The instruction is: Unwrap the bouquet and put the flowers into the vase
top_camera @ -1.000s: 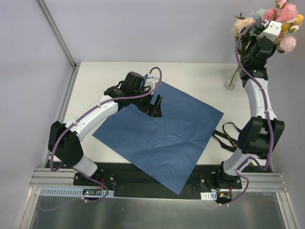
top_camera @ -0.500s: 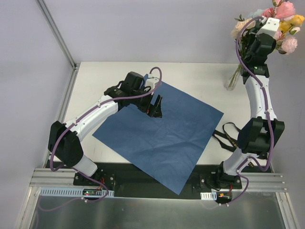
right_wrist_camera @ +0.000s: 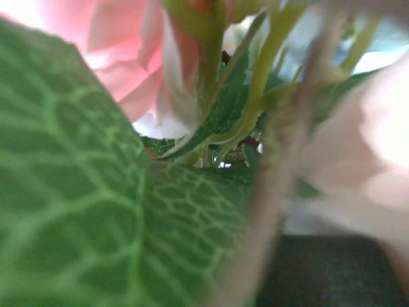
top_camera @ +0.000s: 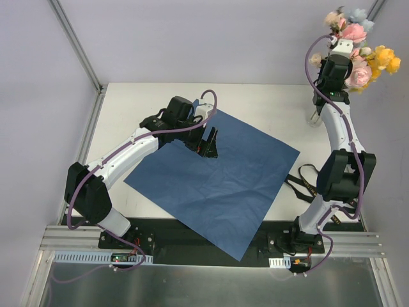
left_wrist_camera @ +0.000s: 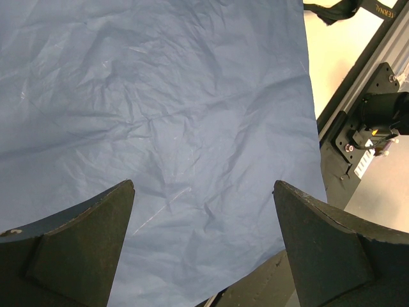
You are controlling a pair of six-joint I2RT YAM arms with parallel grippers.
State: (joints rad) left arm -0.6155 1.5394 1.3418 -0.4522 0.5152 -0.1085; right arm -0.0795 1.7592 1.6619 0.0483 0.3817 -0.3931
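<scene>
The flowers [top_camera: 361,54], pink, cream and yellow blooms, hang high at the back right, and my right gripper [top_camera: 345,51] is buried among them, shut on their stems. In the right wrist view a veined green leaf [right_wrist_camera: 83,192] and a pink bloom [right_wrist_camera: 115,45] fill the picture and hide the fingers. The clear vase [top_camera: 313,118] stands on the table just left of that arm, mostly hidden behind it. The bouquet's blue paper [top_camera: 217,179] lies spread flat. My left gripper [top_camera: 209,144] hovers over its far part, open and holding nothing [left_wrist_camera: 203,185].
A black ribbon [top_camera: 303,182] lies on the table by the paper's right corner; it also shows at the top right of the left wrist view [left_wrist_camera: 332,9]. The metal rail [top_camera: 192,252] with both arm bases runs along the near edge.
My right arm has swung the flowers leftward and turned them, and the stems no longer show reaching down to the vase. The left arm and the paper have not moved.
</scene>
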